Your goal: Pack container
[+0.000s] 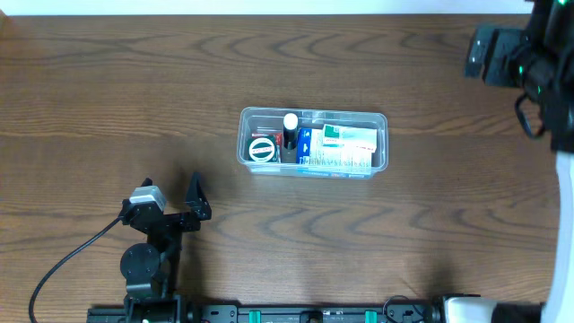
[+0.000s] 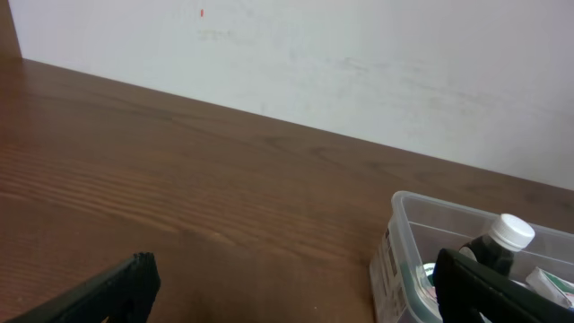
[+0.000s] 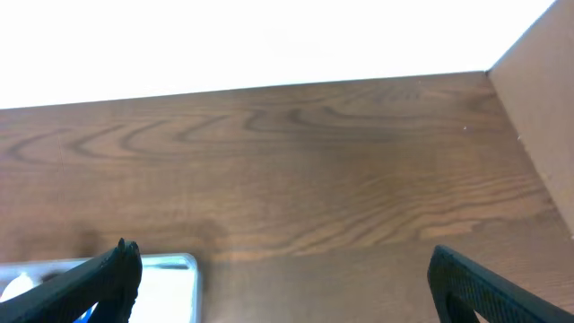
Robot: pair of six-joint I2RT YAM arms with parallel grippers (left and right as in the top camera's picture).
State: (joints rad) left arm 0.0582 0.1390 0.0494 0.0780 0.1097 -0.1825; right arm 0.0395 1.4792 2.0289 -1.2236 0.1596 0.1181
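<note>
The clear plastic container stands mid-table. It holds a dark bottle with a white cap, a round white tin, and green-and-white and blue-and-white boxes. My left gripper is open and empty, low at the front left, well short of the container. In the left wrist view the fingers frame bare wood, with the container's corner and the bottle cap at the right. My right gripper is at the far right, open and empty. The container's pale corner shows by its left finger.
A brown wooden table lies under everything. A white wall runs along its far side. A brown panel stands at the right of the right wrist view. A black cable trails from the left arm.
</note>
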